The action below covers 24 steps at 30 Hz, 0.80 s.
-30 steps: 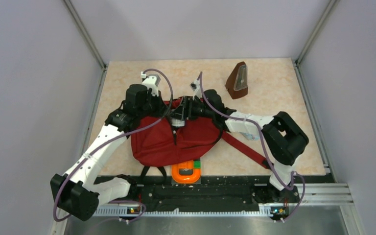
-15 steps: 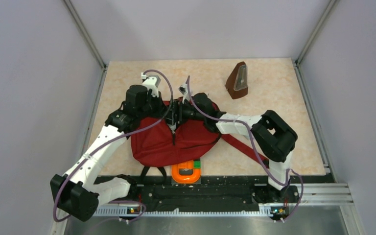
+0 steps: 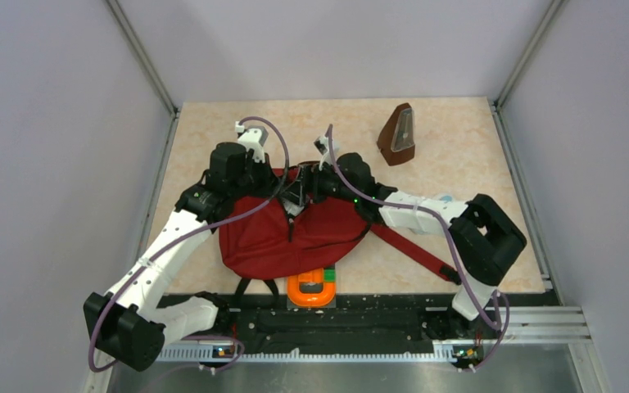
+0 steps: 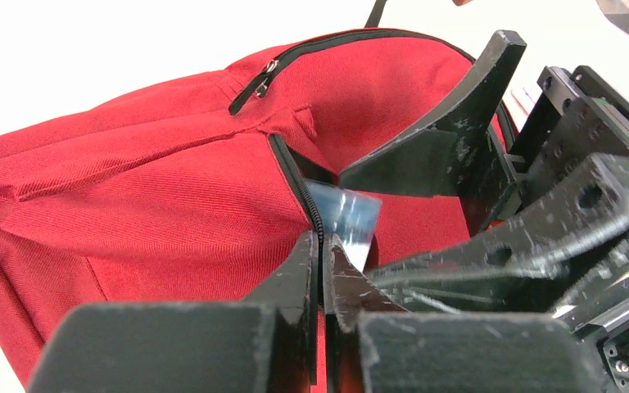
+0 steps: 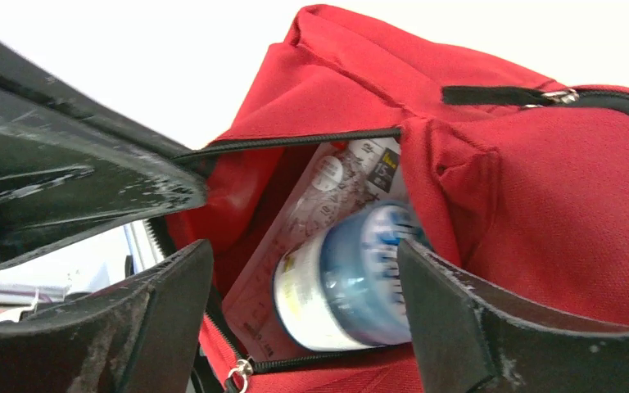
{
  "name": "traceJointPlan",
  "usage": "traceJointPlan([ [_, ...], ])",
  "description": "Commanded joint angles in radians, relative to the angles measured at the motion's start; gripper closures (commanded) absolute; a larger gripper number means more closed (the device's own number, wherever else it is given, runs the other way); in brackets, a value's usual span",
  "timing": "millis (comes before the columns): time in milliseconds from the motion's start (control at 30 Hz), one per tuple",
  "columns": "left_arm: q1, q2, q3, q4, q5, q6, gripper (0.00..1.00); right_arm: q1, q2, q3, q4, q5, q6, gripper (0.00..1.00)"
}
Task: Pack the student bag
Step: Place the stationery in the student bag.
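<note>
The student bag (image 3: pixel 295 233), dark red with a black zipper, lies in the middle of the table with its mouth at the far side. My left gripper (image 4: pixel 321 250) is shut on the bag's zipper edge and holds the mouth apart. At the opening, my right gripper (image 5: pixel 303 282) stands open, one finger on either side of a blue-and-white bottle (image 5: pixel 352 282) that lies inside the bag. Its left finger is clear of the bottle. A clear printed packet (image 5: pixel 328 196) lies under the bottle. From above, both grippers meet at the bag's far rim (image 3: pixel 299 187).
A brown metronome-shaped object (image 3: pixel 397 135) stands at the back right. An orange U-shaped piece (image 3: pixel 311 288) and a green block (image 3: pixel 328 274) sit at the near edge by the bag. The long red strap (image 3: pixel 409 250) trails right, under my right arm.
My right arm pushed left into the bag's mouth, then drew back a little to the right, elbow swinging outward. The left arm and the bag have stayed put.
</note>
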Motion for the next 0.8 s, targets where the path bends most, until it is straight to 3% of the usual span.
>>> traceJointPlan([
  [0, -0.004, -0.057, 0.018, 0.126, 0.019, -0.002, 1.0, -0.02, -0.032, -0.021, 0.031, -0.002, 0.006, 0.24],
  [133, -0.002, -0.058, 0.018, 0.126, 0.015, -0.002, 1.0, -0.02, -0.039, -0.049, 0.031, 0.0, 0.025, 0.3],
  [400, -0.004, -0.063, 0.018, 0.128, 0.016, -0.002, 1.0, -0.021, -0.105, -0.086, -0.054, 0.114, 0.0, 0.3],
  [600, -0.004, -0.064, 0.018, 0.128, 0.022, -0.004, 1.0, -0.022, -0.052, -0.05, -0.041, 0.043, -0.013, 0.56],
  [767, -0.004, -0.064, 0.018, 0.128, 0.016, -0.004, 1.0, -0.001, 0.041, 0.033, -0.028, -0.099, 0.002, 0.69],
])
